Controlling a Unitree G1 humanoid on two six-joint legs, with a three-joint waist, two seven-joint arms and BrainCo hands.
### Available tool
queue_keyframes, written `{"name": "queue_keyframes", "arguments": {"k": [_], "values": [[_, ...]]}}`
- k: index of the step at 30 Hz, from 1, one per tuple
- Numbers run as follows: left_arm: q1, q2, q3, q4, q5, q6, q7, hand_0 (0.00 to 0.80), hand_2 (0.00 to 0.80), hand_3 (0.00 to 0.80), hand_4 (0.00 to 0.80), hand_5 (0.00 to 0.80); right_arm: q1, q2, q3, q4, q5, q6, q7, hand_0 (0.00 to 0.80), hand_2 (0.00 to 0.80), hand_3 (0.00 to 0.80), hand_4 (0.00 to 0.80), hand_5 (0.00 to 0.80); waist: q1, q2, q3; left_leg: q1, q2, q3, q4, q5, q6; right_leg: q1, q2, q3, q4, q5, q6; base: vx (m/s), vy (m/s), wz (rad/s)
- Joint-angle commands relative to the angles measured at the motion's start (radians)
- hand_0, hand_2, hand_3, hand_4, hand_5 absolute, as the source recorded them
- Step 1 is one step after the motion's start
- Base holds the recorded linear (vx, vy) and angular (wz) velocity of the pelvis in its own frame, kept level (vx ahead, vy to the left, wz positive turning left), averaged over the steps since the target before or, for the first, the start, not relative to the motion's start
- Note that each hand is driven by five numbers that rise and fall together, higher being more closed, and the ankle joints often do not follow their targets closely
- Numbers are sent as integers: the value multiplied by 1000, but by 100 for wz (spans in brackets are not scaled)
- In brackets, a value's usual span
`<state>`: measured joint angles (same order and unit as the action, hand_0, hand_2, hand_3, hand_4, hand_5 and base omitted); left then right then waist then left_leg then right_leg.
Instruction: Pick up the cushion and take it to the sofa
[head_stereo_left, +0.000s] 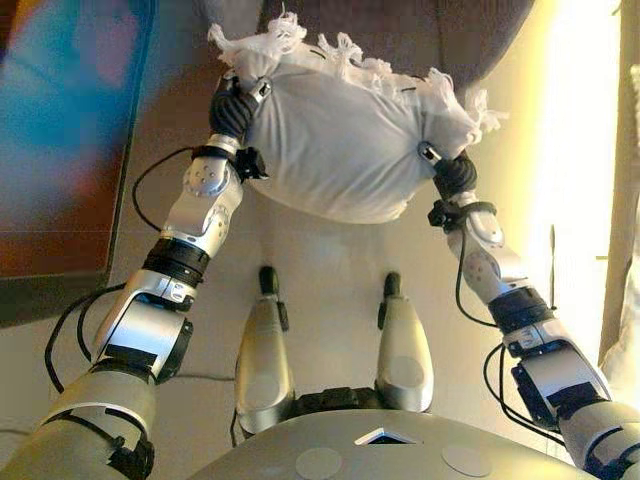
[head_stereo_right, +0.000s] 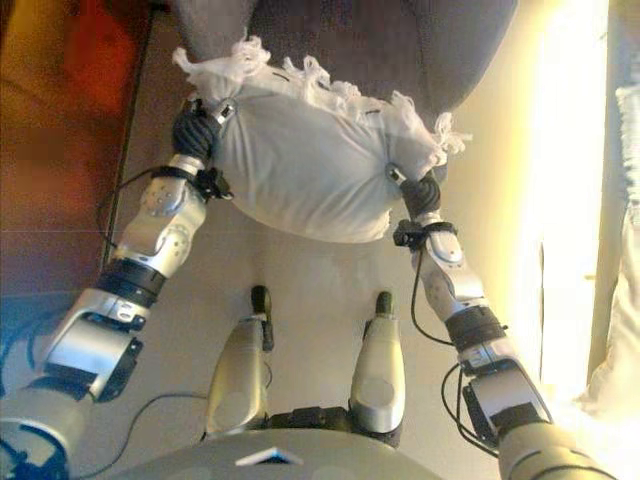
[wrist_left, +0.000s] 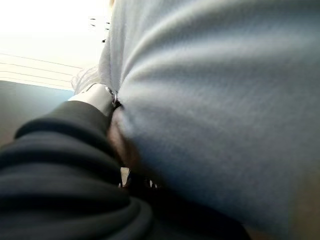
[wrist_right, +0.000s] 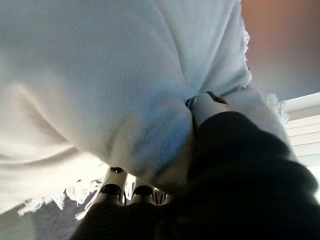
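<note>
before the sofa (head_stereo_left: 400, 30), cushion (head_stereo_left: 340, 150) clamped between left robot hand (head_stereo_left: 236, 105), right robot hand (head_stereo_left: 452, 172)

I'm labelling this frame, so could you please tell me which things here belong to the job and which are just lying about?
Part of the job:
- white fringed fabric cushion, held up between both hands
- left hand, on one end
- right hand, on the other end
- dark grey upholstered sofa, just beyond the cushion

Just lying about:
- pale floor
</note>
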<state>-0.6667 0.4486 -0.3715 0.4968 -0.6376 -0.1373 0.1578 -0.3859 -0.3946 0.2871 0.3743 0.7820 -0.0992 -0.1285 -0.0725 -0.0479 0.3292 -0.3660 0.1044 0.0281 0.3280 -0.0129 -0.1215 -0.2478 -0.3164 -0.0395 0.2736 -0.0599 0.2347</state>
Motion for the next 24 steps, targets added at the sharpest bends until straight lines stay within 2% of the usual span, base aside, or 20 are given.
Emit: {"name": "queue_keyframes", "arguments": {"k": [1,6,9,11,13,14,15,16,18,19,21,22,24], "values": [[88,-103,-27,-80,22,-17,-65,800,800,800,800,800,69,73,41,-115,47,-12,107,800,800,800,800,800,23,42,-225,182,6,67,-144,-9,37,91,-17,-35,-101,108,-34,289,67,-7],[156,-123,-15,-89,29,26,-108,800,800,800,800,800,146,77,28,-97,36,30,150,800,800,800,800,800,29,30,-280,299,-14,94,-173,-47,57,195,-31,-37,-121,106,-22,207,72,-5],[185,-112,-21,-101,24,54,-150,800,800,800,800,800,180,74,16,-95,78,48,183,800,800,800,800,800,28,28,-292,334,-35,95,-193,-55,75,202,-39,-14,-74,132,-21,69,123,2],[191,-111,-26,-90,2,69,-177,800,800,800,800,800,201,80,9,-94,99,32,182,800,800,800,800,800,24,29,-293,345,-57,90,-204,-63,99,182,-35,14,18,165,-27,21,160,7],[187,-110,-31,-64,2,69,-198,800,800,800,800,800,200,83,5,-84,114,19,169,800,800,800,800,800,18,40,-286,351,-65,90,-189,-82,121,123,-5,38,170,189,-49,12,193,27],[187,-106,-30,-48,1,61,-208,800,800,800,800,800,195,80,6,-79,115,16,166,800,800,800,800,800,11,50,-277,363,-62,90,-185,-89,127,84,24,47,246,185,-68,35,184,24],[187,-102,-31,-42,-4,58,-214,800,800,800,800,800,193,73,10,-79,120,14,165,800,800,800,800,800,4,51,-271,371,-69,92,-178,-97,133,57,59,57,277,187,-76,68,140,12],[187,-100,-31,-40,-5,58,-220,800,800,800,800,800,193,69,11,-75,121,11,169,800,800,800,800,800,0,48,-267,379,-80,90,-174,-100,138,44,77,54,275,192,-81,128,89,2],[191,-101,-32,-44,6,55,-225,800,800,800,800,800,195,66,1,-65,116,10,191,800,800,800,800,800,-7,35,-267,400,-114,82,-184,-101,137,66,95,27,157,185,-88,197,14,0],[191,-103,-35,-47,13,56,-224,800,800,800,800,800,199,65,-7,-61,117,10,202,800,800,800,800,800,-14,28,-268,405,-127,77,-182,-109,139,77,105,32,85,176,-89,266,-85,-1],[190,-110,-39,-50,20,60,-213,800,800,800,800,800,204,64,-19,-55,125,11,219,800,800,800,800,800,-39,2,-269,423,-152,74,-154,-157,141,59,89,71,-84,235,-66,344,-154,20],[193,-109,-41,-47,16,55,-211,800,800,800,800,800,207,61,-23,-54,131,13,228,800,800,800,800,800,-46,-2,-267,431,-153,73,-144,-176,140,53,85,89,-121,249,-53,390,-188,38],[200,-112,-37,-40,0,47,-208,800,800,800,800,800,208,60,-29,-57,129,24,241,800,800,800,800,800,-59,-17,-268,451,-158,72,-123,-219,136,36,54,120,-230,334,-24,390,-189,62]]}}
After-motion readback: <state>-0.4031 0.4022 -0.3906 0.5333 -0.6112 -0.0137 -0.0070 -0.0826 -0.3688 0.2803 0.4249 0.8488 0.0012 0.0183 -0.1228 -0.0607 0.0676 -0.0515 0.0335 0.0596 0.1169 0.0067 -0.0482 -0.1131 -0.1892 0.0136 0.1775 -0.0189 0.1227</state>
